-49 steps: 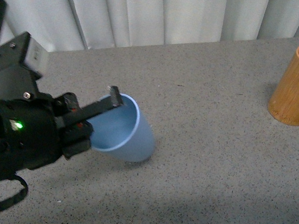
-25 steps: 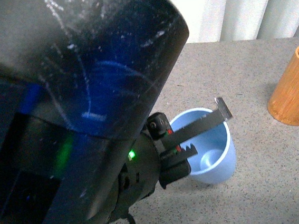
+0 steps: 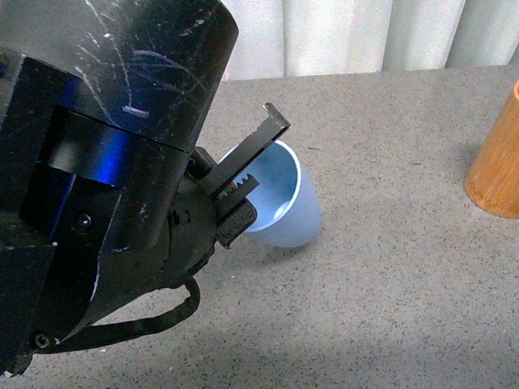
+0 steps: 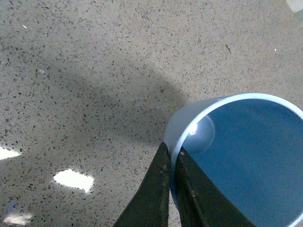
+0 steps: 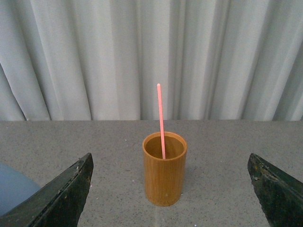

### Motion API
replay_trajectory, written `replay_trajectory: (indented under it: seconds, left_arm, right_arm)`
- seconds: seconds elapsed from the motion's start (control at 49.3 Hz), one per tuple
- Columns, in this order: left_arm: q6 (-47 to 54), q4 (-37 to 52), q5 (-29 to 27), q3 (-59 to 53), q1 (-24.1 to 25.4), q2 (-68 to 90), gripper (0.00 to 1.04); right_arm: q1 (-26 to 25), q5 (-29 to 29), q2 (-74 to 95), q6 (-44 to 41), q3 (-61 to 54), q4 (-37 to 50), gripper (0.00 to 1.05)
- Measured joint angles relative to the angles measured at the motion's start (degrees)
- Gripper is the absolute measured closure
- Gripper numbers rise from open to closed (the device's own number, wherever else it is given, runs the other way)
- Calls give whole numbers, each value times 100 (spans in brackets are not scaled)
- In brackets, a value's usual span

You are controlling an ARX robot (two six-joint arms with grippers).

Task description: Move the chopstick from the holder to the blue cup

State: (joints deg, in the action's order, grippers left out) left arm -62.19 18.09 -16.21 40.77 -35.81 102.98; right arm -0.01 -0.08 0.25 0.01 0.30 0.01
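Chopstick point(image 5: 161, 118): upright in the holder point(image 5: 164, 182), centred between the wide-spread jaws of the right gripper point(image 5: 169, 161).
Blue cup point(image 4: 232, 156): tilted, rim pinched between the jaws of the left gripper point(image 4: 171, 153).
Surface: grey speckled table point(image 3: 392, 329); pale curtain point(image 5: 94, 47) behind.
Hidden: left arm point(image 3: 101, 173) covers part of cup; front view crops holder.
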Motion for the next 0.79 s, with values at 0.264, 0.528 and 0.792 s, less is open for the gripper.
replay_trajectory:
  seconds: [0.264,0.528,0.792]
  left_arm:
    - [24,-37,31,61,116,251,101]
    - [68,-122,4,243,229,400,101]
    - [107,-197,-17,291,195,400,101]
  right_arm:
    - [0,0,0,0,0,0,10]
    - [0,0,0,0,0,0,10]
    - [0,0,0,0,0,0,10]
